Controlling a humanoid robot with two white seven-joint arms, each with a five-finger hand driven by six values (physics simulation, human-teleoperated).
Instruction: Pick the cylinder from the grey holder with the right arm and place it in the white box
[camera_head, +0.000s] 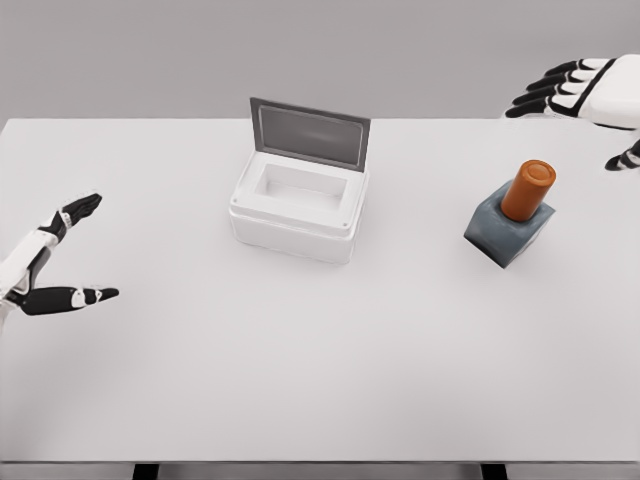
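We have the orange cylinder (527, 190) standing in the grey holder (506, 233) on the right side of the table (300, 380), leaning slightly toward the upper right. Our right hand (585, 90) hovers above and beyond it, near the picture's top right corner, fingers spread and holding nothing; the thumb tip shows separately at the right edge. Our left hand (55, 265) rests low at the left edge, also relaxed and empty, well apart from everything.

The main risk, as we judge it, lies in the grasp. The cylinder tilts, so if we close on it off its axis, we may drag the holder along or tip it instead of drawing the cylinder free. Only the upper part of the cylinder shows above the holder, so a shallow grip could slip. On the way left, the white box (297, 207) has 1 raised grey lid (309, 132) at its far edge; coming in too low or from behind, we could strike that lid. The opening is modest, so a tilted release might catch on the rim.

The table is plain, pale and matte, and the background is a flat grey; we cannot tell whether it is a wall or an empty backdrop.
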